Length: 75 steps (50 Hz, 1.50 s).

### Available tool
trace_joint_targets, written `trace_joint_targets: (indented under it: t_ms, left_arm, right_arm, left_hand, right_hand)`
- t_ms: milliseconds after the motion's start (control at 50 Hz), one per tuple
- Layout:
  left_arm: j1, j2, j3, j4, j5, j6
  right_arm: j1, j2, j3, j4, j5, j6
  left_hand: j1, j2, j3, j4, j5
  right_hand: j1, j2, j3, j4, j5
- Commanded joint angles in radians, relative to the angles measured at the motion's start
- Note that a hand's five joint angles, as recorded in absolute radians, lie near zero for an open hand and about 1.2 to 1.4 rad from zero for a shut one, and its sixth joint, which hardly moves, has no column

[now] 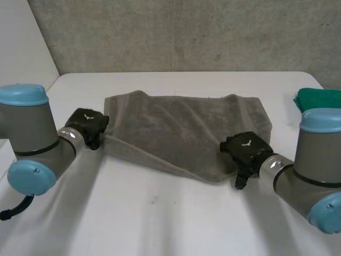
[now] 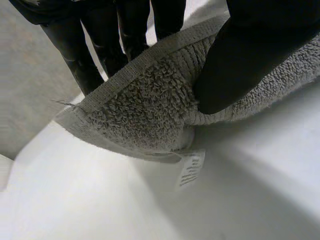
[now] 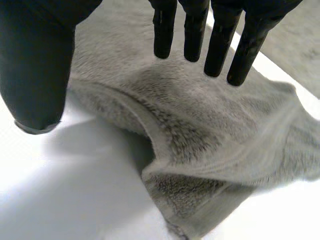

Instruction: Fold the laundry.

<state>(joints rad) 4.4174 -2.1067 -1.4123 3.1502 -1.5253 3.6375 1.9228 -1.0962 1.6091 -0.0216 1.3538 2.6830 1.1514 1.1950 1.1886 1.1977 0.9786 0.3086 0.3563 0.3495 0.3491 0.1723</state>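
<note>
— Where does the towel (image 1: 181, 128) lie?
— Spread in the middle of the white table (image 1: 160, 213), nearer the far edge. It is grey and rumpled, and its near edge slants from the left hand towards the right one. A green cloth (image 1: 319, 98) sits at the table's right edge, well apart from it.
— And the left hand (image 1: 88, 125)?
— At the towel's left corner, with the left arm (image 1: 37, 144) bent in from the table's left side. In the left wrist view the thumb (image 2: 240, 65) presses the corner against the fingers (image 2: 100, 50) behind it. A small white label (image 2: 191, 169) hangs beneath.
— The right hand (image 1: 246, 149)?
— Over the towel's near right corner. Its fingers (image 3: 220, 45) are straight and spread apart from the thumb, holding nothing.
</note>
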Motion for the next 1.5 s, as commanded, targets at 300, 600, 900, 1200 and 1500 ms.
trace_joint_targets:
  t_ms: [300, 600, 900, 1200, 1500]
  left_arm:
    - [0.000, 0.155, -0.071, 0.040, -0.001, -0.059]
    - [0.076, 0.175, -0.071, 0.166, -0.093, -0.057]
    - [0.050, 0.178, -0.128, 0.174, -0.099, -0.059]
    - [0.050, 0.172, -0.131, 0.178, -0.099, -0.059]
    - [0.047, 0.165, -0.137, 0.180, -0.099, -0.059]
  right_arm:
    - [-0.327, -0.185, 0.285, -0.092, -0.097, 0.529]
    - [-0.317, -0.150, 0.267, -0.113, -0.099, 0.538]
    - [-0.090, -0.073, 0.190, -0.164, -0.062, 0.450]
    - [-0.061, -0.039, 0.184, -0.176, 0.039, 0.233]
    - [-0.061, 0.028, 0.147, -0.209, 0.045, 0.201]
  left_hand:
    - [0.245, 0.201, 0.208, 0.199, 0.243]
    - [0.245, 0.201, 0.208, 0.199, 0.243]
    - [0.245, 0.201, 0.208, 0.199, 0.243]
    - [0.245, 0.201, 0.208, 0.199, 0.243]
    - [0.245, 0.201, 0.208, 0.199, 0.243]
  right_hand:
    - [0.172, 0.125, 0.132, 0.132, 0.134]
    - [0.193, 0.146, 0.152, 0.153, 0.155]
    - [0.193, 0.145, 0.152, 0.153, 0.155]
    - [0.416, 0.369, 0.375, 0.376, 0.378]
    - [0.516, 0.468, 0.475, 0.476, 0.478]
